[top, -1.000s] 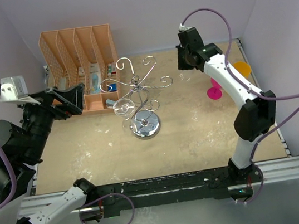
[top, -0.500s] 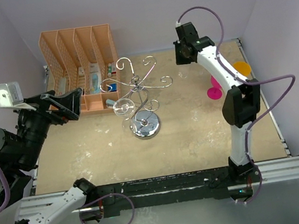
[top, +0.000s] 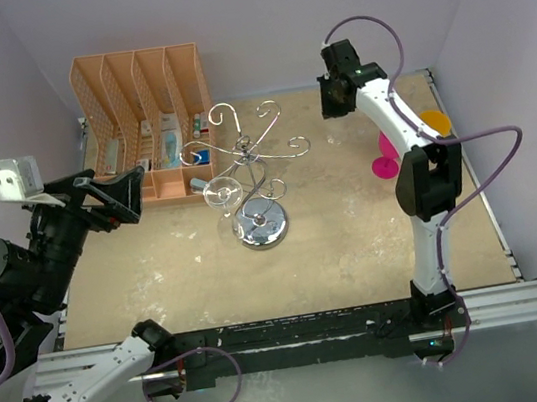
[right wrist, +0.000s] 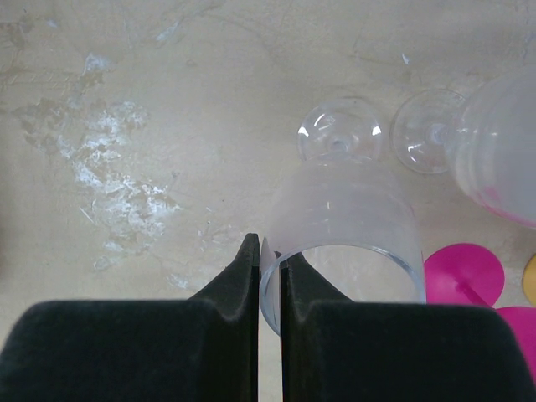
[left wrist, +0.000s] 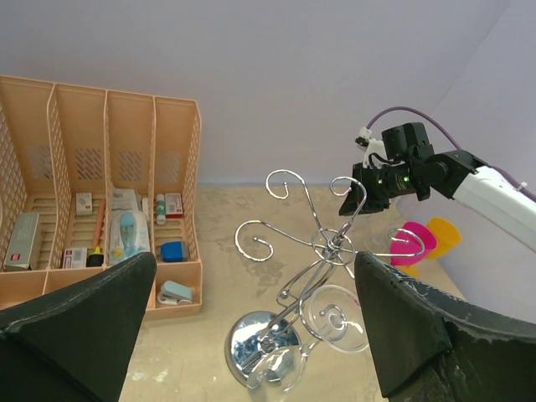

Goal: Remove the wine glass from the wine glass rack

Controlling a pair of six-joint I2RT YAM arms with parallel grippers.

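Observation:
The wine glass rack point(top: 253, 178) is a silver wire stand with curled arms on a round chrome base point(left wrist: 261, 343), in the middle of the table. A clear wine glass point(left wrist: 335, 322) hangs upside down from one of its lower arms, on the near left side point(top: 222, 191). My left gripper point(top: 116, 195) is open, well left of the rack and level with its arms; both wide fingers frame the rack in the left wrist view point(left wrist: 255, 261). My right gripper point(right wrist: 268, 247) hovers at the back right point(top: 336, 100), shut on the rim of another clear wine glass point(right wrist: 343, 209).
An orange slotted file organizer point(top: 145, 118) with small items stands at the back left. A pink glass point(top: 384, 163) and an orange one point(top: 432, 122) sit by the right wall. Below my right gripper stand another clear glass foot point(right wrist: 425, 132) and a frosted glass point(right wrist: 498, 142).
The right arm's elbow has folded up and back while its gripper stayed near the back edge. The left arm has sunk slightly to the left.

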